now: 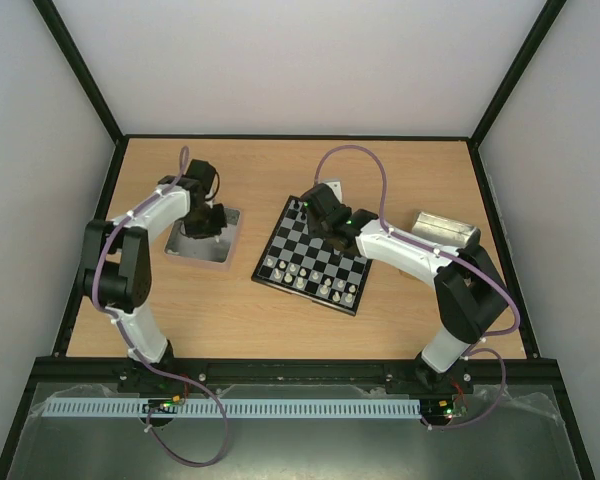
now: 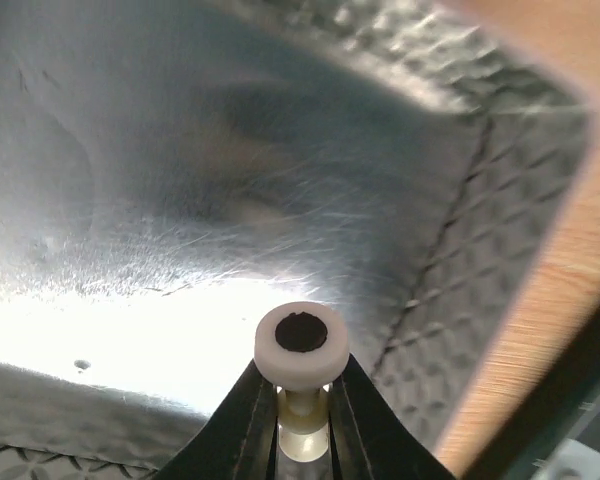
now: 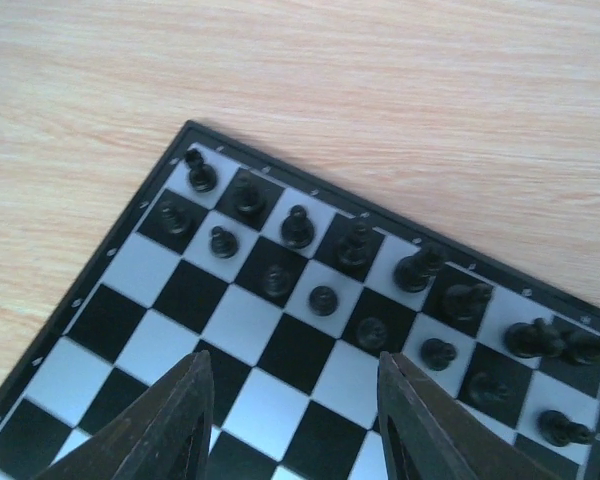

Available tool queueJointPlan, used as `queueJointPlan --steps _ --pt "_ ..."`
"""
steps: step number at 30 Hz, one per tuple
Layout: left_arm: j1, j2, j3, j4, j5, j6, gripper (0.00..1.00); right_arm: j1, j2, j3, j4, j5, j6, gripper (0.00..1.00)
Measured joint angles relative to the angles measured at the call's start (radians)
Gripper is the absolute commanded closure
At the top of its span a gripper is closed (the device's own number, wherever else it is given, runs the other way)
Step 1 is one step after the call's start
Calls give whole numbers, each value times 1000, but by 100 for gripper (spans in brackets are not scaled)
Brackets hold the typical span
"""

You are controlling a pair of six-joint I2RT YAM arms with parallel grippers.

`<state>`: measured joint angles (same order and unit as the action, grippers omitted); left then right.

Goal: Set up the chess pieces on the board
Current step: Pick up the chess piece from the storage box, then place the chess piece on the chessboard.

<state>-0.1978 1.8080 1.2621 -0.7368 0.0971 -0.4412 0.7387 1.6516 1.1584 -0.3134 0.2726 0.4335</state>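
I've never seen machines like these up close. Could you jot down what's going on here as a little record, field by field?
Left tool: shut on a white chess piece, at the metal tray
Right tool: open, holding nothing, above the board
Black pieces: standing in two rows along one board edge
White pieces: standing along the board's near edge
Second tray: right of the board, on the table

The black 2-finger left gripper (image 2: 302, 392) pinches a cream-white round-based chess piece (image 2: 301, 342); the right gripper (image 3: 293, 372) points downward, jaws apart.
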Motion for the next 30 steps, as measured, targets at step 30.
queueJointPlan --steps 30 --pt "-202 -546 -461 717 465 -1063 88 40 -417 -469 699 -604 370 39"
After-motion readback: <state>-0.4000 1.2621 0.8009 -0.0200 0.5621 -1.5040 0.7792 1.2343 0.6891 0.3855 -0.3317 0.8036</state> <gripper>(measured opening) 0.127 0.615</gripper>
